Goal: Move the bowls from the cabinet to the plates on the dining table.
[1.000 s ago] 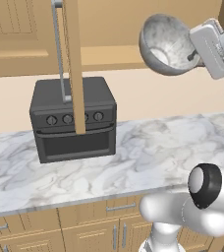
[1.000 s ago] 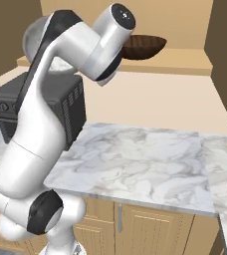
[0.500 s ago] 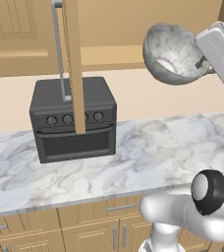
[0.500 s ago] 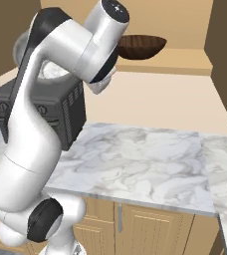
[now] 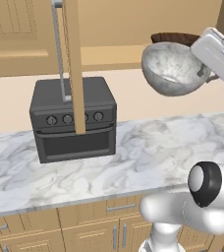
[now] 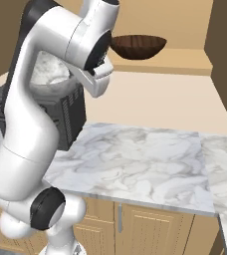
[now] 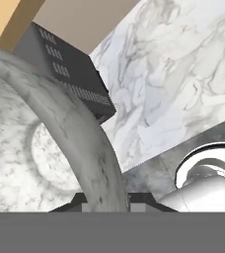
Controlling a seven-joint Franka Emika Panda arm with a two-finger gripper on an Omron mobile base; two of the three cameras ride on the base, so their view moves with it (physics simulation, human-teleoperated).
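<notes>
nearest the camera on the hand, the jaws sit closed either side of the rim of the deep, round, grey-white marbled stone bowl, though the tips are mostly hidden, so the grip looks firm rather than certain. the bowl hangs tilted in the air, above the white-grey marble table beside the black countertop oven. farther back, the wide, shallow, dark brown wooden bowl rests on the light tan cabinet shelf. neither bowl has reached a plate; the carry is underway.
</notes>
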